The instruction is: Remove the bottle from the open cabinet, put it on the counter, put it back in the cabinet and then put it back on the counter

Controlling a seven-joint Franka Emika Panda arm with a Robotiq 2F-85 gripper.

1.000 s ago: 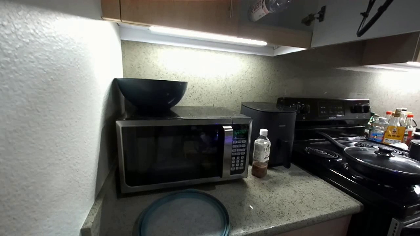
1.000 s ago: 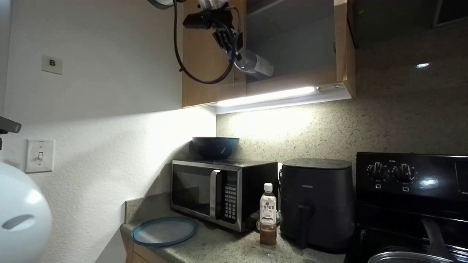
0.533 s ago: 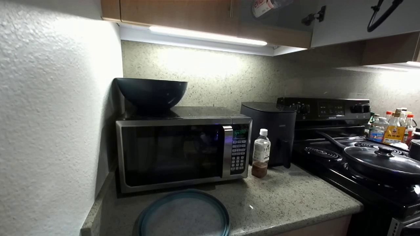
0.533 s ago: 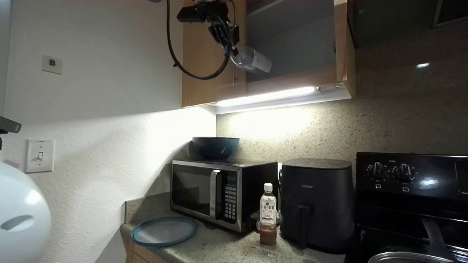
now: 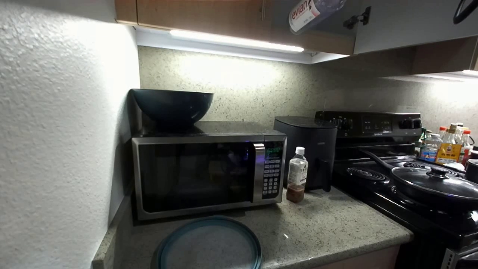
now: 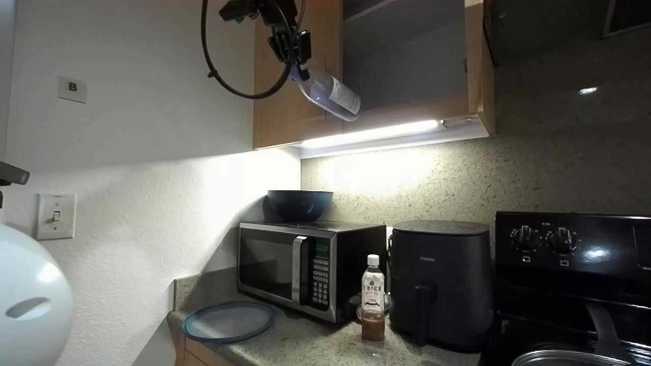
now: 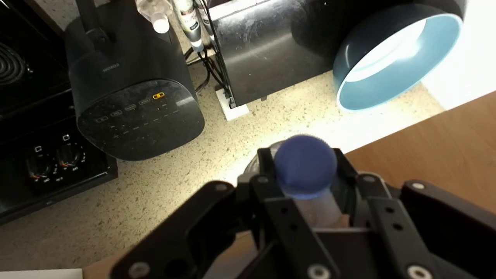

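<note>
- My gripper (image 7: 304,167) was clenched on the bottle (image 6: 335,95) at its capped end; whether it pressed the blue cap (image 7: 306,162) itself or the neck just under, I could not distinguish.
- The bottle was in the air, on the near side of the lower frame of the cabinet (image 6: 300,107), so I judged it was outside. It was tilted, with the base lower than the cap.
- I supposed the top was grasped so that the base remained free for standing on the counter (image 5: 347,224); the tilt would need correction first.
- The cabinet's door (image 5: 403,26) stood open toward the right, which gave passage.
- The short bottle (image 6: 373,305) stood near the gap between microwave (image 6: 305,272) and air fryer (image 6: 441,284); a swinging base could knock it, I thought.
- In an exterior view the upper edge cut off the bottle's cap, and of my arm only a piece of cable (image 5: 463,13) appeared.
- In the wrist view the cap hid most of the bottle's body.
- The cabinet's interior was dark and cropped. Which of the trips this was, I could not judge.
</note>
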